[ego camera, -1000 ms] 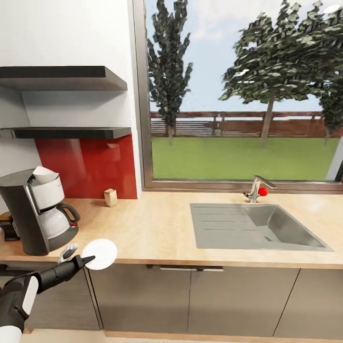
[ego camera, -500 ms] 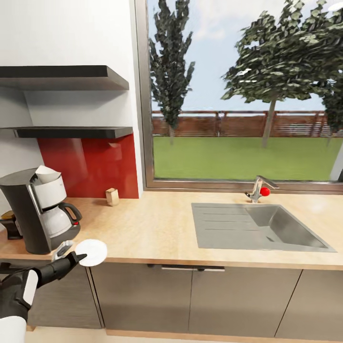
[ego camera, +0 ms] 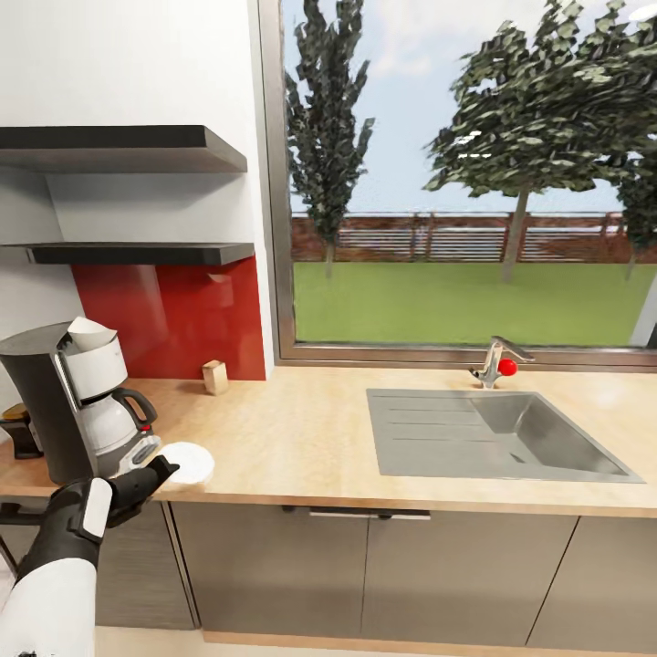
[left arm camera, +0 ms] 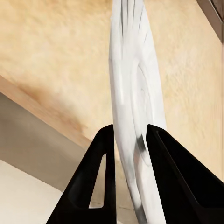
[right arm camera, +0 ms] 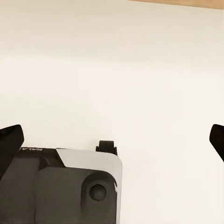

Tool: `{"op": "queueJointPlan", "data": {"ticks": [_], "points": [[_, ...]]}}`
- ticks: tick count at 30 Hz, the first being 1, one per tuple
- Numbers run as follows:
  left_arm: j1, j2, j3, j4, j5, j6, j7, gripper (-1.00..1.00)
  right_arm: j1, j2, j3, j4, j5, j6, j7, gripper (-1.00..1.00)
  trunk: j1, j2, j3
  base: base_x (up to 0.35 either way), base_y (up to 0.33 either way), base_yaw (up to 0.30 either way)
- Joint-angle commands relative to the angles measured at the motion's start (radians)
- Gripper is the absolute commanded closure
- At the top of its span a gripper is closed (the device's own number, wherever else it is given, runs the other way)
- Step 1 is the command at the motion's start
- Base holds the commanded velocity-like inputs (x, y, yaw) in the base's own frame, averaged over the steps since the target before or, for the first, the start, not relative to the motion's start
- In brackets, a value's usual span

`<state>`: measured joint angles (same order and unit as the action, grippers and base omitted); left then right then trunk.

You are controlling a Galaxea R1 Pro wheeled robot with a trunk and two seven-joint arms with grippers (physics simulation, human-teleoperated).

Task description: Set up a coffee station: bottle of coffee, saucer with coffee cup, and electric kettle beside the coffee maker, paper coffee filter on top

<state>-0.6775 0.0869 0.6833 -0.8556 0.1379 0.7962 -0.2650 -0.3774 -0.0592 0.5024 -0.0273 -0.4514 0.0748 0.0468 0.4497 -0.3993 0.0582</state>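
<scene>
The black-and-white coffee maker (ego camera: 82, 411) stands at the left of the kitchen countertop (ego camera: 301, 438), with the paper coffee filter (ego camera: 87, 335) on its top. My left gripper (ego camera: 155, 464) (left arm camera: 130, 135) is shut on the rim of the white saucer (ego camera: 187, 461) (left arm camera: 135, 93). It holds the saucer low over the counter's front edge, just right of the coffee maker's base. The thin kitchen shelf (ego camera: 137, 253) looks bare. My right gripper (right arm camera: 112, 137) is open over pale floor. The coffee cup and electric kettle are out of view.
A small dark object (ego camera: 18, 429) peeks out behind the coffee maker; I cannot tell what it is. A wooden block (ego camera: 213, 376) sits by the red backsplash. The steel sink (ego camera: 493, 438) and its faucet (ego camera: 493, 360) lie to the right. A thicker shelf (ego camera: 119, 151) hangs above.
My left arm has lifted the saucer from below the counter's front edge up onto its edge, closer to the coffee maker. The saucer has tipped slightly from face-on.
</scene>
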Motion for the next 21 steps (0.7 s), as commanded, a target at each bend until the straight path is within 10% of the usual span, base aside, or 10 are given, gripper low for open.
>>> {"op": "queueJointPlan", "data": {"ticks": [1,21], "points": [[-0.006,-0.001,0.003,-0.001,0.004,0.006,0.005,1.00,0.000,-0.001,0.008,-0.002,-0.009,0.005,0.003,-1.00,0.000,-0.001,0.000,0.000,0.000,0.000],[-0.001,0.010,0.066,-0.006,0.002,-0.003,0.014,1.00,0.000,-0.002,0.007,0.000,-0.009,0.003,0.004,-1.00,0.000,-0.001,0.000,0.106,0.011,0.000]]}}
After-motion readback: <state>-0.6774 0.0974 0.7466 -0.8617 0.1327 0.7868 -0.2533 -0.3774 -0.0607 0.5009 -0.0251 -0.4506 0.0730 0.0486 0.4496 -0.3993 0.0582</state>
